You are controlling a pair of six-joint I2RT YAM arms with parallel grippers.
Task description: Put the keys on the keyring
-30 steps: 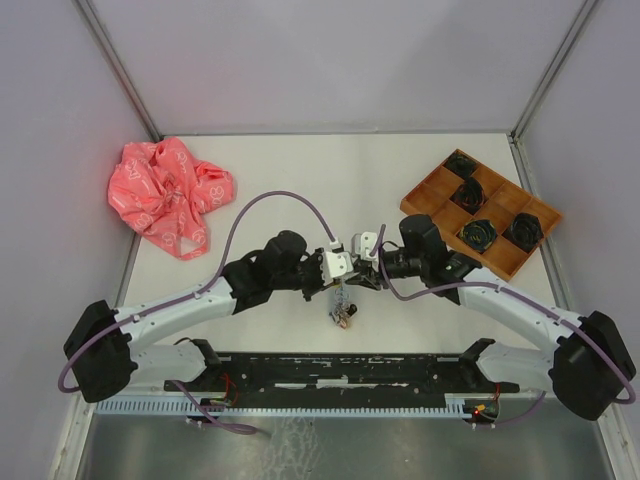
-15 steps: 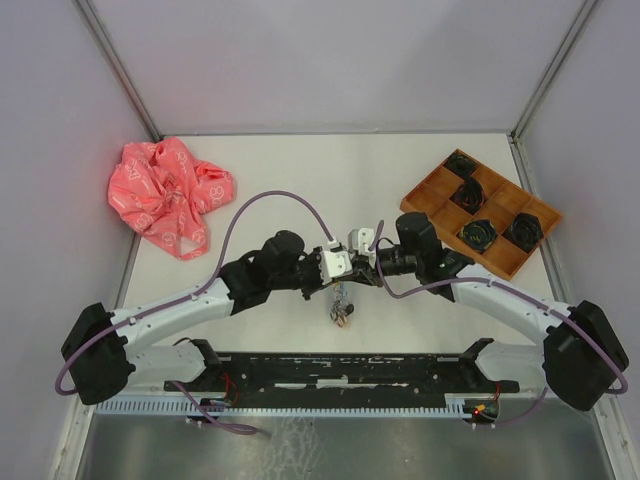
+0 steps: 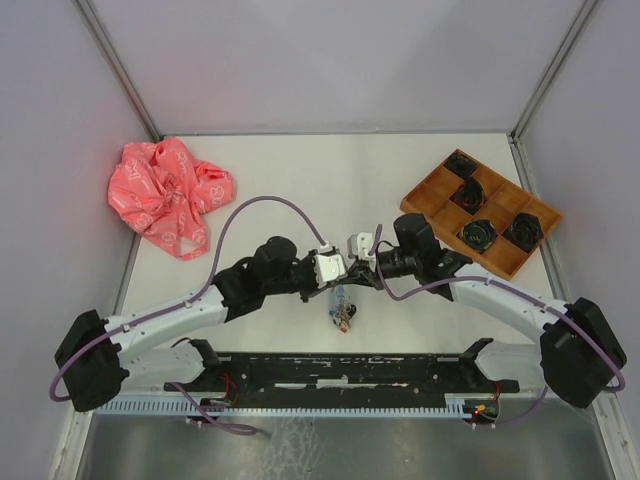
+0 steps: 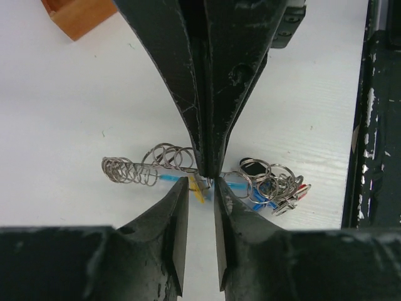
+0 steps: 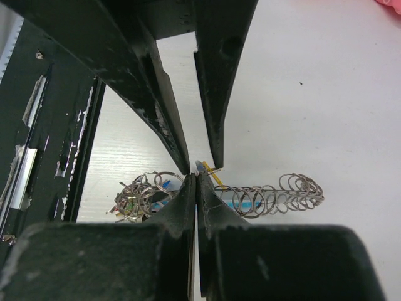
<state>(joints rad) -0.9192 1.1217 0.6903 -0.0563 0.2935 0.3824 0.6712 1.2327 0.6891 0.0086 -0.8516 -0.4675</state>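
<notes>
A crumpled pink bag is lying on the left side of the white bench. A wooden tray is sitting on the right, holding black round things.

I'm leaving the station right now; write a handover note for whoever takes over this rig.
Left gripper: fingers a narrow gap apart, with a yellow tag in the gap; grip unclear.
Right gripper: shut, tip to tip with the left.
Ring coil and key cluster hang in the air from the right gripper.
Done: no threaded key can be confirmed.
Left: get the keys onto the keyring.
</notes>
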